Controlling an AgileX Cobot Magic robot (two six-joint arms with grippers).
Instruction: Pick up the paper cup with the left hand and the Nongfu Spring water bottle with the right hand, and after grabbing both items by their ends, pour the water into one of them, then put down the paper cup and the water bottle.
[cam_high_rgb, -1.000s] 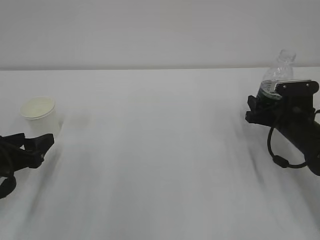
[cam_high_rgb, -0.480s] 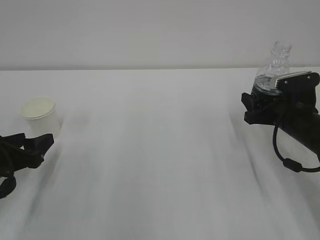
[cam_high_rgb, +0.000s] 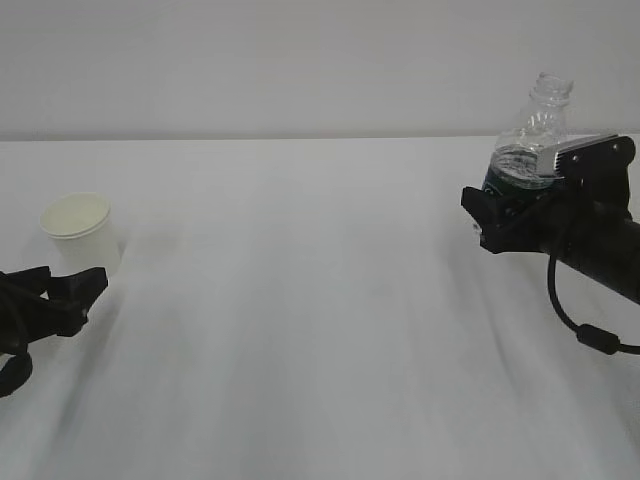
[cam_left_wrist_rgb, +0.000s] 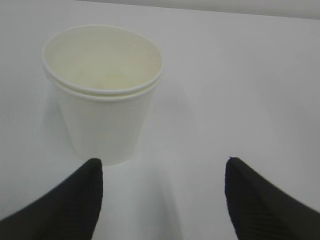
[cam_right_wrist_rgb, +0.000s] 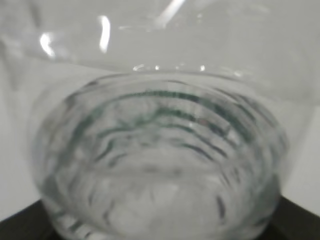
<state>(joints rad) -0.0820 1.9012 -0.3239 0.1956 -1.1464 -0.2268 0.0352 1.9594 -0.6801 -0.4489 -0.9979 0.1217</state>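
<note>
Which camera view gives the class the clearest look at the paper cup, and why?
The left wrist view: the paper cup fills much of the picture, showing its rolled rim, cream inside and base on the table. The exterior view shows it only small, at the far left. The right wrist view does not show it.

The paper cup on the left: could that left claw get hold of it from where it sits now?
Probably yes. The paper cup stands upright just ahead of the open left hand, nothing between them. It sits toward the left finger, so the hand may need to shift sideways first.
</note>
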